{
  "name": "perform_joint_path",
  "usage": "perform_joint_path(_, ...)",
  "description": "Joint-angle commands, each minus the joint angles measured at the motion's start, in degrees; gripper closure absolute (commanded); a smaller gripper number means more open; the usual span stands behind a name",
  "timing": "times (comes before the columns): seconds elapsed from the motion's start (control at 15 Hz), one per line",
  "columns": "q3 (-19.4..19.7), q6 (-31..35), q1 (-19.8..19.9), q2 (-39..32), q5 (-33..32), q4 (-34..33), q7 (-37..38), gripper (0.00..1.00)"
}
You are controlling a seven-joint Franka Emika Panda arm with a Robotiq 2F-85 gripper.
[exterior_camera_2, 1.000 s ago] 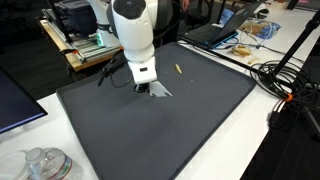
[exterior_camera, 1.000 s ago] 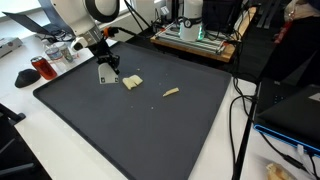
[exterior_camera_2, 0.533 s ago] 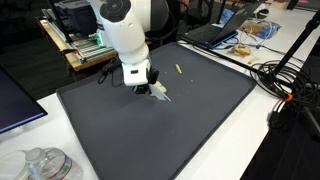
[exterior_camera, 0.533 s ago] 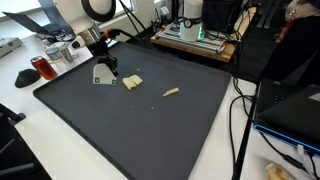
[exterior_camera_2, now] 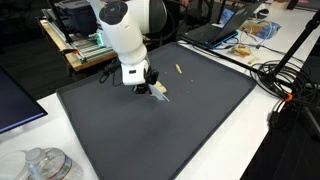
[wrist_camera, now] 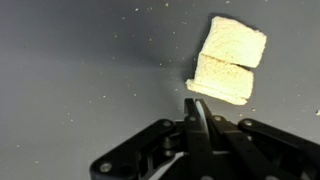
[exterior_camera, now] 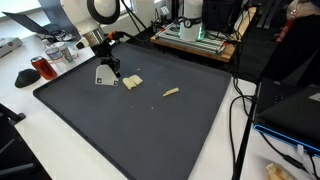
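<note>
My gripper (exterior_camera: 112,70) hangs over the far left part of a dark grey mat (exterior_camera: 150,125). Its fingers are shut on a thin grey flat plate (exterior_camera: 102,78), seen edge-on between the fingertips in the wrist view (wrist_camera: 197,100). A pale yellow two-part piece, like bread (wrist_camera: 228,62), lies on the mat just ahead of the fingertips, close to the plate's edge. It also shows in both exterior views (exterior_camera: 132,82) (exterior_camera_2: 161,93). A smaller yellowish strip (exterior_camera: 171,92) (exterior_camera_2: 179,69) lies further along the mat, apart from the gripper (exterior_camera_2: 146,84).
The mat lies on a white table. A red-and-dark object (exterior_camera: 40,68) stands off the mat's left corner. Equipment on a wooden board (exterior_camera: 195,38) is behind the mat. Cables (exterior_camera: 240,110) and a laptop (exterior_camera_2: 215,30) lie beside it. Clear jars (exterior_camera_2: 40,162) stand near a corner.
The gripper with the plate has shifted and turned a little away from the bread piece over the last second. In the last half second the gripper kept turning a little.
</note>
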State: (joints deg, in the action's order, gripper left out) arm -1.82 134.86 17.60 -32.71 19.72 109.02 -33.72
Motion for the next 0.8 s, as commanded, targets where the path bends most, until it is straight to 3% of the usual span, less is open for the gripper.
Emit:
perform_joint_path(0.0,0.0,3.0,-0.9,6.7,-3.2,7.1,-1.6,0.99)
perform_joint_path(0.33,0.2,6.5,-3.7,16.9,-9.5,14.9,-3.7,0.99)
perform_joint_path(0.73,0.6,5.2,-8.6,29.0,-17.8,22.3,-7.0,0.99)
